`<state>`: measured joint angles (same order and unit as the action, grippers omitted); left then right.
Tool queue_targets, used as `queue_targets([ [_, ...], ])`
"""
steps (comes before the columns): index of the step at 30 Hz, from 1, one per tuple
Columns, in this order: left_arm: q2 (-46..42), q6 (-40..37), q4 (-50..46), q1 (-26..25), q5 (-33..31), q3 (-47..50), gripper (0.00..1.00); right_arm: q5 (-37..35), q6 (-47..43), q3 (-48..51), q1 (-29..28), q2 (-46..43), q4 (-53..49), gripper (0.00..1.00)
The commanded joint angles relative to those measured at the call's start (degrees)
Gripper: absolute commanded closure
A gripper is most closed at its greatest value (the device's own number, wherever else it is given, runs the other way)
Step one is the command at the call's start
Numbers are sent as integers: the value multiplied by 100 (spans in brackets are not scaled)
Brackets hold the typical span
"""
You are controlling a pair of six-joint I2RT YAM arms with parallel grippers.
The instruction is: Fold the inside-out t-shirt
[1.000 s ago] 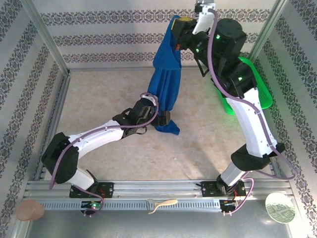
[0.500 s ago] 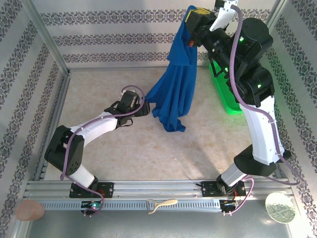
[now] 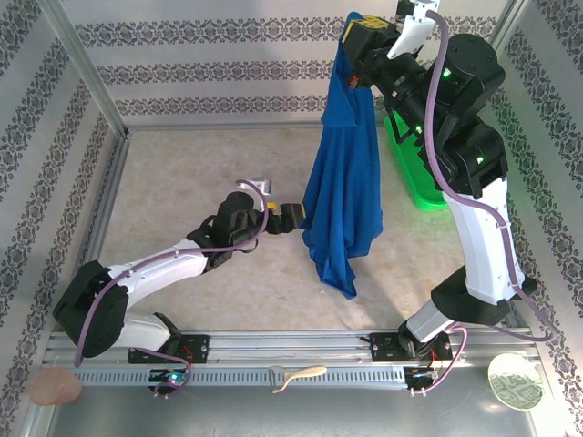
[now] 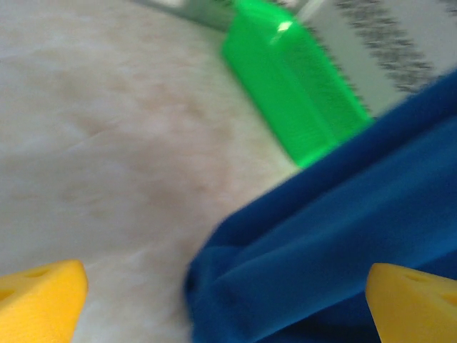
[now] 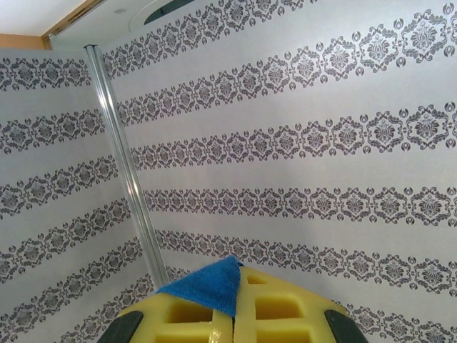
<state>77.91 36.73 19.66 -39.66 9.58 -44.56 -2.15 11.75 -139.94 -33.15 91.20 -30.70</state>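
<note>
The inside-out t-shirt (image 3: pixel 342 187) is royal blue and hangs long and bunched from my right gripper (image 3: pixel 353 38), held high at the back. In the right wrist view, that gripper (image 5: pixel 233 304) is shut on a corner of the blue cloth (image 5: pixel 208 286), pinched between its yellow pads. My left gripper (image 3: pixel 291 217) sits low at the shirt's left edge, open wide. From the left wrist, the blurred shirt folds (image 4: pixel 321 236) lie just ahead, between the spread yellow fingertips (image 4: pixel 39 304), and are not gripped.
A green mesh basket (image 3: pixel 417 187) stands at the back right, partly behind the right arm, and shows again beyond the shirt (image 4: pixel 293 100). On the near rail lie a cream brush (image 3: pixel 296 375), a pinkish disc (image 3: pixel 55 387) and a round plate (image 3: pixel 515 381). Patterned walls enclose the table.
The right arm lifted the shirt higher and to the right, and it now hangs straighter. The left gripper pulled back left, then returned to the shirt's left edge, fully open.
</note>
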Motion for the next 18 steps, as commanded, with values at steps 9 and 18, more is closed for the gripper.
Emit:
queue_targets([
  [9, 1441, -414, 1299, -818, 571, -919, 2, -166, -95, -373, -12, -106, 49, 100],
  [18, 514, -658, -404, -17, 1572, -1325, 100, -1087, -545, 1243, -149, -1457, 354, 100],
])
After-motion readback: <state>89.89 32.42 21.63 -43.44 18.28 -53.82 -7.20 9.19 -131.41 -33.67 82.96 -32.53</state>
